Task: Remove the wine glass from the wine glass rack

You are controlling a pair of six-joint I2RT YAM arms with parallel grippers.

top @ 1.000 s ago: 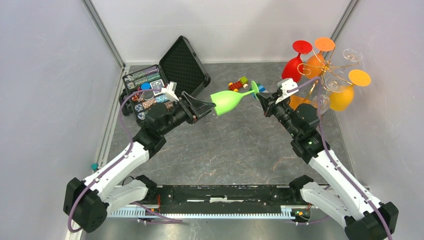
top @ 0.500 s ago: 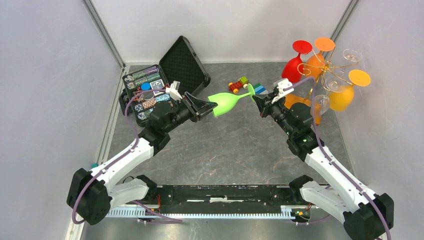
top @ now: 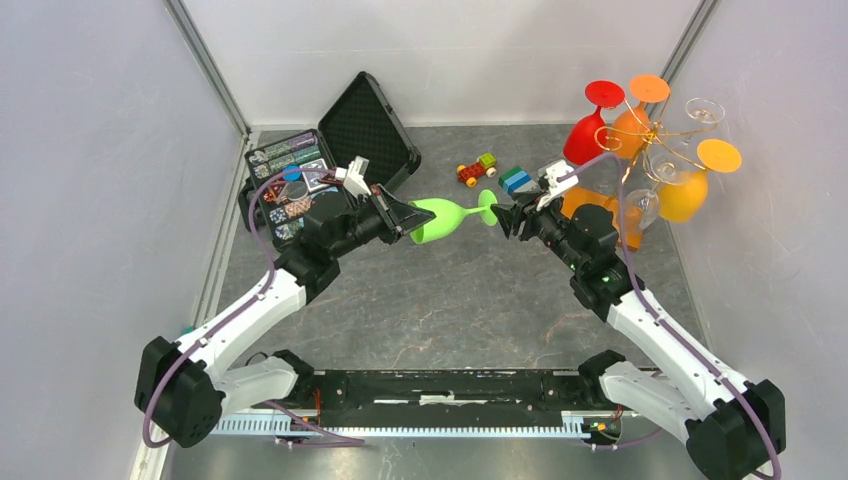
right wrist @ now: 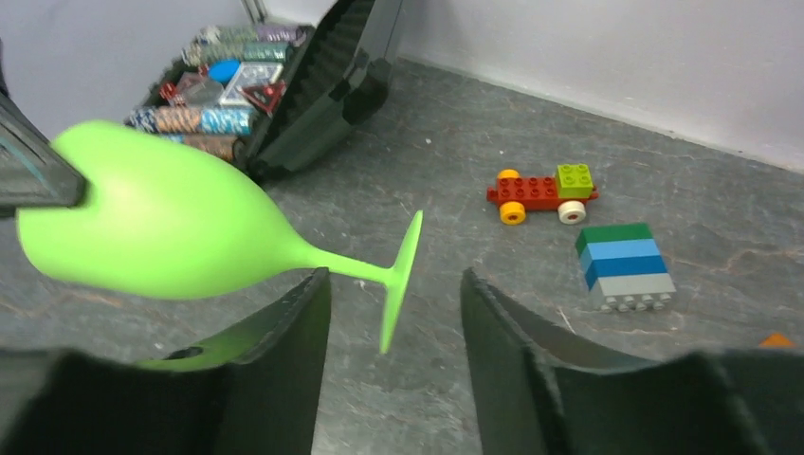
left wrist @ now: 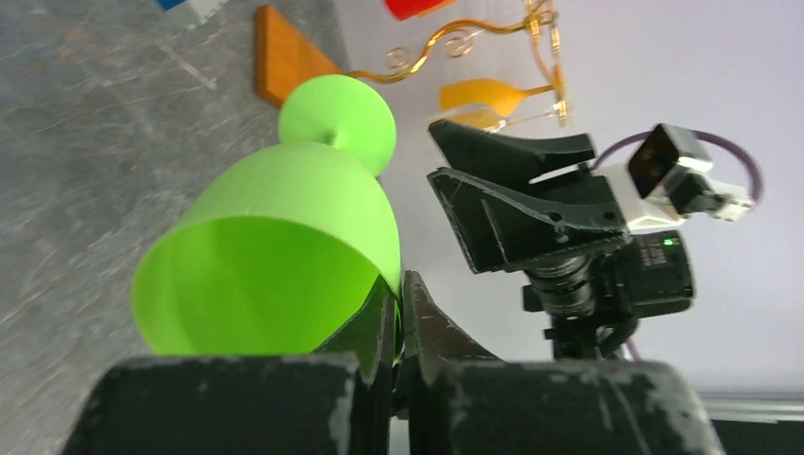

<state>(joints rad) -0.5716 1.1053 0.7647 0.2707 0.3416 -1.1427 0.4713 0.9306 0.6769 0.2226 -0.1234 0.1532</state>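
Green wine glass held sideways in the air between two robot arms, well apart from the wine glass rack at the far right.

The left pincer is all but closed on the bowl's rim, one finger inside the wall and one outside. The right pincer stands about half open with nothing in it, a finger on either side of the glass's foot and seemingly touching neither foot nor stem. Above the middle of the tabletop, the glass looks like light, stiff, smooth moulded plastic, more likely to slip or swing than to break. A pinch on one thin wall probably lets it pivot, so the stem close to the foot seems the surer hold, with the slender stem the likeliest weak point.
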